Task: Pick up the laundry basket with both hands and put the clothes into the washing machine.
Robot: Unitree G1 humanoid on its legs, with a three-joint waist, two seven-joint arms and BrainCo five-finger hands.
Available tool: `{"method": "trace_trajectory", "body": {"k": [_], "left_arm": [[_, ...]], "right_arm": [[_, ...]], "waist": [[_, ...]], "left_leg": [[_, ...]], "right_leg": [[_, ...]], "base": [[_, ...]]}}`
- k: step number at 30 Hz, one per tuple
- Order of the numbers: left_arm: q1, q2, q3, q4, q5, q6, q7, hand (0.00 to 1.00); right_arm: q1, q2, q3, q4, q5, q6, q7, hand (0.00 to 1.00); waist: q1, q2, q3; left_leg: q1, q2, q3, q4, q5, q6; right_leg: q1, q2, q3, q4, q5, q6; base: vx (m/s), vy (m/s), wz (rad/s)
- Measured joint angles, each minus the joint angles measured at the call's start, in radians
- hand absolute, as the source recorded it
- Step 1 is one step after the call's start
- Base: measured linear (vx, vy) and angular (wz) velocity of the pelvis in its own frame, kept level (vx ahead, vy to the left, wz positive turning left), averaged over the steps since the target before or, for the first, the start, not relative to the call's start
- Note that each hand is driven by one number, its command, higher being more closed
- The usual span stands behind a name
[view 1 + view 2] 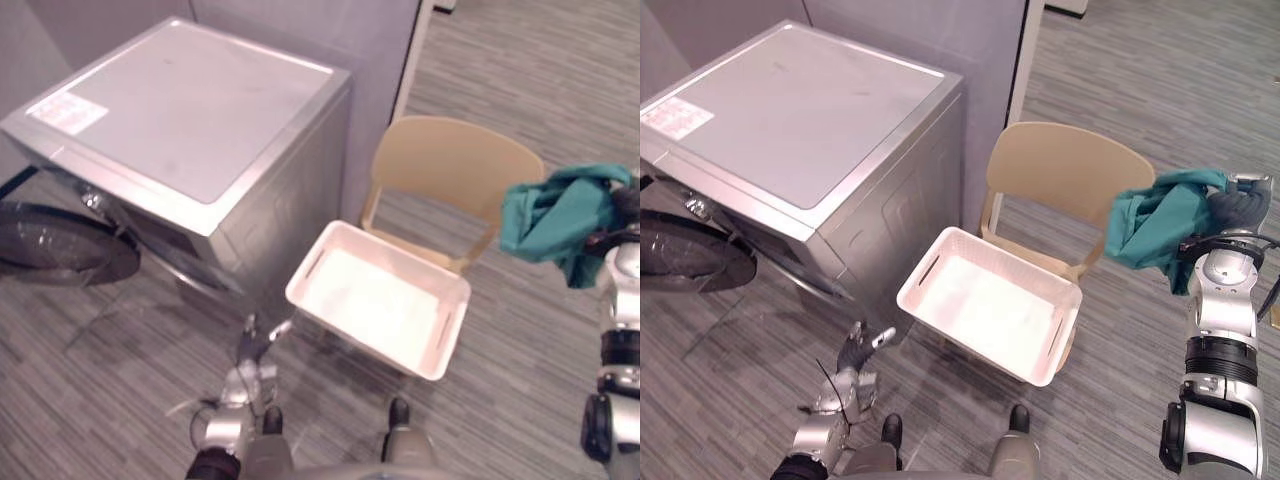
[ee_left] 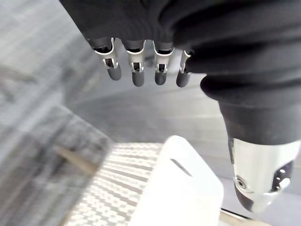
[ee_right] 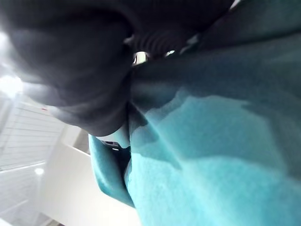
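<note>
The white laundry basket sits on the seat of a beige chair, and its inside looks bare. My right hand is raised at the right, above chair height, shut on a bunched teal cloth that hangs to its left. The right wrist view shows that cloth pressed against the hand's dark cover. My left hand is low by the basket's near left corner, apart from it. Its fingers are straight and hold nothing, with the basket corner past them.
A silver washing machine stands left of the chair against a grey wall. Its round dark door is swung open at the far left, low over the grey striped floor.
</note>
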Motion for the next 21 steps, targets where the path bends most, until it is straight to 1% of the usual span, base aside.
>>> {"method": "trace_trajectory", "body": {"k": [2, 5, 6, 7, 9, 11, 14, 15, 16, 18, 20, 21], "left_arm": [[-0.007, 0.009, -0.010, -0.093, 0.000, -0.013, 0.000, 0.00], [-0.028, 0.012, -0.031, -0.152, -0.001, -0.019, 0.001, 0.00], [-0.045, 0.029, -0.047, -0.186, -0.002, -0.030, 0.001, 0.00], [-0.050, 0.032, -0.052, -0.190, -0.004, -0.032, 0.000, 0.00], [-0.079, 0.041, -0.076, -0.213, -0.015, -0.049, -0.002, 0.00], [-0.119, 0.053, -0.107, -0.216, -0.038, -0.060, -0.017, 0.00], [-0.195, 0.056, -0.170, -0.214, -0.064, -0.062, -0.023, 0.00], [-0.213, 0.056, -0.187, -0.213, -0.065, -0.062, -0.025, 0.00], [-0.249, 0.055, -0.216, -0.212, -0.082, -0.065, -0.038, 0.00], [-0.307, 0.054, -0.265, -0.195, -0.097, -0.071, -0.042, 0.00], [-0.389, 0.048, -0.322, -0.156, -0.121, -0.077, -0.045, 0.00], [-0.403, 0.047, -0.332, -0.149, -0.123, -0.078, -0.048, 0.00]], "right_arm": [[0.037, 0.000, 0.010, -0.099, -0.031, -0.013, 0.005, 1.00], [0.065, 0.000, 0.019, -0.186, -0.054, -0.029, 0.029, 1.00], [0.076, 0.000, 0.051, -0.239, -0.067, -0.039, 0.046, 1.00], [0.079, 0.000, 0.057, -0.250, -0.069, -0.040, 0.049, 1.00], [0.083, 0.001, 0.112, -0.302, -0.072, -0.049, 0.075, 1.00], [0.084, 0.002, 0.166, -0.351, -0.072, -0.059, 0.104, 1.00], [0.086, 0.009, 0.215, -0.409, -0.072, -0.085, 0.141, 1.00], [0.086, 0.015, 0.218, -0.421, -0.071, -0.088, 0.149, 1.00], [0.086, 0.022, 0.239, -0.449, -0.071, -0.088, 0.153, 1.00], [0.086, 0.026, 0.279, -0.489, -0.071, -0.091, 0.168, 1.00], [0.083, 0.044, 0.325, -0.529, -0.071, -0.109, 0.183, 1.00], [0.082, 0.055, 0.334, -0.536, -0.071, -0.114, 0.189, 1.00]], "waist": [[-0.004, 0.004, -0.035], [-0.006, 0.012, -0.056], [-0.012, 0.018, -0.070], [-0.013, 0.018, -0.070], [-0.023, 0.025, -0.090], [-0.033, 0.026, -0.103], [-0.039, 0.022, -0.117], [-0.040, 0.022, -0.118], [-0.039, 0.021, -0.119], [-0.043, 0.021, -0.123], [-0.056, 0.021, -0.129], [-0.056, 0.021, -0.131]], "left_leg": [[0.016, 0.013, 0.022, -0.016, -0.003, -0.004], [0.039, 0.023, 0.051, -0.018, -0.012, -0.008], [0.058, 0.029, 0.069, -0.021, -0.017, -0.008], [0.058, 0.030, 0.073, -0.023, -0.018, -0.008], [0.078, 0.034, 0.101, -0.040, -0.019, -0.008], [0.095, 0.041, 0.125, -0.049, -0.021, -0.010], [0.111, 0.049, 0.152, -0.050, -0.027, -0.013], [0.114, 0.049, 0.156, -0.050, -0.028, -0.014], [0.123, 0.050, 0.167, -0.050, -0.031, -0.015], [0.128, 0.053, 0.176, -0.050, -0.034, -0.017], [0.136, 0.056, 0.186, -0.051, -0.035, -0.018], [0.139, 0.057, 0.190, -0.052, -0.035, -0.018]], "right_leg": [[0.000, 0.016, 0.020, -0.013, 0.005, -0.003], [0.002, 0.029, 0.046, -0.014, 0.005, -0.004], [0.006, 0.038, 0.066, -0.015, 0.006, -0.005], [0.008, 0.040, 0.070, -0.016, 0.006, -0.005], [0.009, 0.050, 0.094, -0.032, 0.006, 0.000], [0.010, 0.062, 0.120, -0.042, 0.010, 0.000], [0.011, 0.076, 0.147, -0.048, 0.018, -0.008], [0.011, 0.077, 0.150, -0.048, 0.020, -0.011], [0.011, 0.081, 0.162, -0.048, 0.021, -0.012], [0.011, 0.085, 0.170, -0.047, 0.021, -0.012], [0.011, 0.091, 0.180, -0.047, 0.022, -0.013], [0.011, 0.094, 0.185, -0.047, 0.022, -0.013]], "base": [[0.02, -0.008, -0.29], [0.02, -0.007, -0.35], [0.00, -0.003, -0.31], [-0.02, -0.003, -0.34], [-0.03, 0.002, -0.35], [0.00, 0.005, -0.39], [0.01, 0.003, -0.25], [0.01, 0.009, -0.21], [0.02, 0.009, -0.23], [0.01, 0.003, -0.16], [0.01, -0.003, -0.12], [0.00, -0.003, -0.24]]}}
